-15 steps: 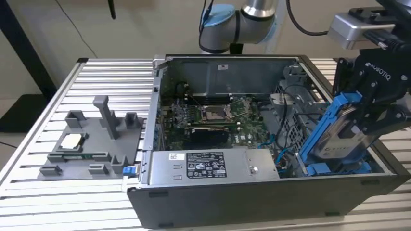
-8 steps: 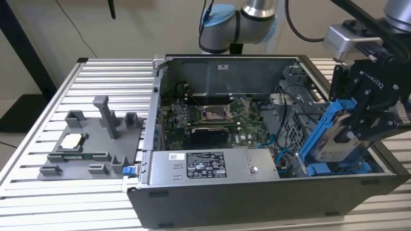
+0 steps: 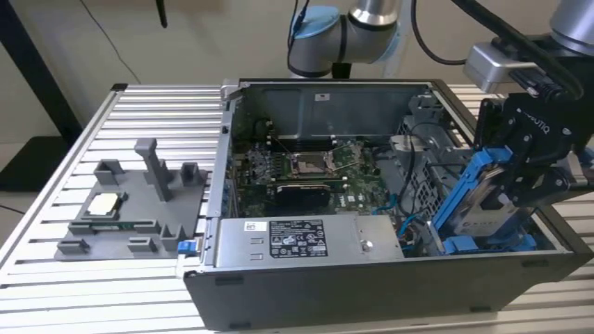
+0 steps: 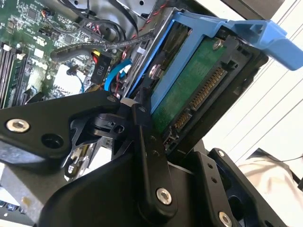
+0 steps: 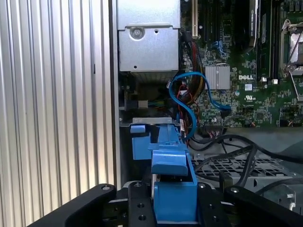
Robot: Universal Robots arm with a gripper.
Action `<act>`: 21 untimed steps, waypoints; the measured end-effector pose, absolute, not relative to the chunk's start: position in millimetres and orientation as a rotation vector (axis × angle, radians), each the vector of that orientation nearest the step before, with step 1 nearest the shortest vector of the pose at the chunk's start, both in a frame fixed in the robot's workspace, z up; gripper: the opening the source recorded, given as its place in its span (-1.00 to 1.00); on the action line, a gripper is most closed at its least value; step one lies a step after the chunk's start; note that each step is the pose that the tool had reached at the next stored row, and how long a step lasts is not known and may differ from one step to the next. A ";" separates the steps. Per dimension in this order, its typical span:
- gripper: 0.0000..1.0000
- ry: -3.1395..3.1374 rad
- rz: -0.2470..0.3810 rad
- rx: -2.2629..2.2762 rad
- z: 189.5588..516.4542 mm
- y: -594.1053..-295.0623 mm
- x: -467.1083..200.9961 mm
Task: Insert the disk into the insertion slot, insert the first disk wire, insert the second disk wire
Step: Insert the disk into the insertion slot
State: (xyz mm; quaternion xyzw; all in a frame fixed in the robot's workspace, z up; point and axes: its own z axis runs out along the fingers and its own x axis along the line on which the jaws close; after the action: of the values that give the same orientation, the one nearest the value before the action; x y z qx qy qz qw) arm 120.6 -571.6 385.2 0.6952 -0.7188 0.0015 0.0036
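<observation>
Wrist up high, your arm (image 3: pixel 568 24) hung over the exterior view's right end of the open computer case (image 3: pixel 371 292), with the gripper (image 3: pixel 519 188) pointing down. Its fingers (image 4: pixel 147 142) were part open around the disk (image 3: pixel 478 205). You had the disk steeply tilted, its low end right by the blue-sided insertion slot (image 3: pixel 487 245) inside the case, not yet flat in it.
</observation>
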 end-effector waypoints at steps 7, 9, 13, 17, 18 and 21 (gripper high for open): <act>-0.35 -2.253 0.005 2.179 385.2 -571.4 120.6; -0.35 -2.253 0.005 2.179 385.3 -571.4 120.6; -0.20 -2.253 0.005 2.179 385.3 -571.3 120.6; 0.05 -2.253 0.005 2.179 385.2 -571.3 120.6; 0.05 -2.253 0.005 2.179 385.2 -571.3 120.6; 0.05 -2.253 0.005 2.179 385.2 -571.2 120.6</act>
State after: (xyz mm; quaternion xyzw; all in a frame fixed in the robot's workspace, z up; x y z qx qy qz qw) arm 120.6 -571.2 385.2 0.6953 -0.7187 0.0015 0.0037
